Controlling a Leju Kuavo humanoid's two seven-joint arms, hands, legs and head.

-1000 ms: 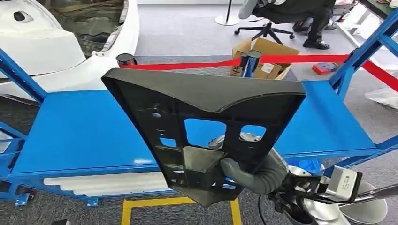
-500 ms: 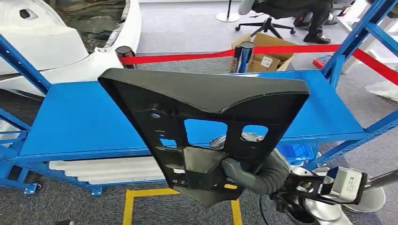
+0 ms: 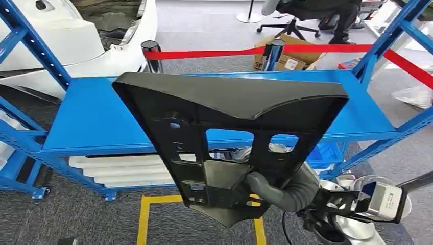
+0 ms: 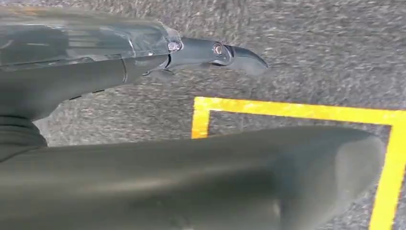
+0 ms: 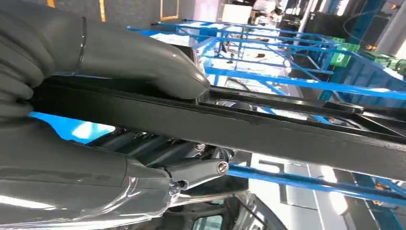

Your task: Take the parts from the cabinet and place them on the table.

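Before the table (image 3: pixel 97 122): black cutout panel (image 3: pixel 230 117).

Matt black plastic part (image 3: pixel 230 127), glossy blue painted metal table (image 3: pixel 92 122), rough grey carpet (image 3: pixel 66 214).

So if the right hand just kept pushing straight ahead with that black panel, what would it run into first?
Probably the blue table. The right hand grips the black panel by its lower end, upright, in front of the table top, so the panel would likely meet the table's front edge first. Depth is hard to judge, and the panel may sit above it.
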